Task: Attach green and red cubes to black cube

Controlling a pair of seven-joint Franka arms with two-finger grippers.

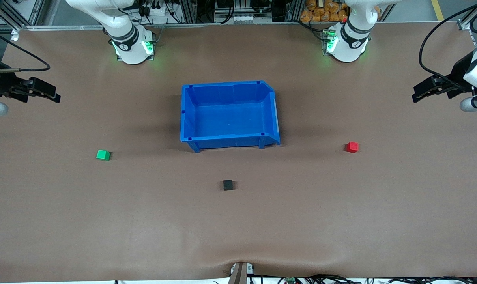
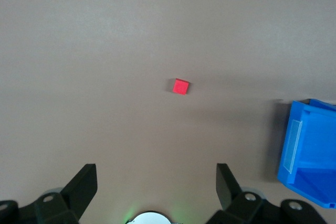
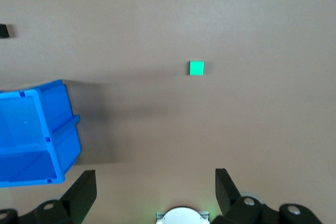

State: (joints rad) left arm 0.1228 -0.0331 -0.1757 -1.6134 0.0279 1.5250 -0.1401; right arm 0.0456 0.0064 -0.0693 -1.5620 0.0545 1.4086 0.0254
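The black cube [image 1: 228, 184] sits on the brown table, nearer to the front camera than the blue bin [image 1: 191, 118]. The green cube [image 1: 103, 155] lies toward the right arm's end; it also shows in the right wrist view [image 3: 196, 68]. The red cube [image 1: 352, 147] lies toward the left arm's end; it also shows in the left wrist view [image 2: 181, 86]. My right gripper [image 1: 51, 94] is open and empty, high at the table's edge. My left gripper [image 1: 419, 92] is open and empty, high at the other edge. Both arms are moving.
The blue bin holds nothing and stands mid-table between the two arm bases; its corner shows in the left wrist view [image 2: 310, 150] and the right wrist view [image 3: 37, 135]. The black cube shows at the right wrist view's edge [image 3: 3, 31]. The brown mat bulges at the table's front edge [image 1: 238, 260].
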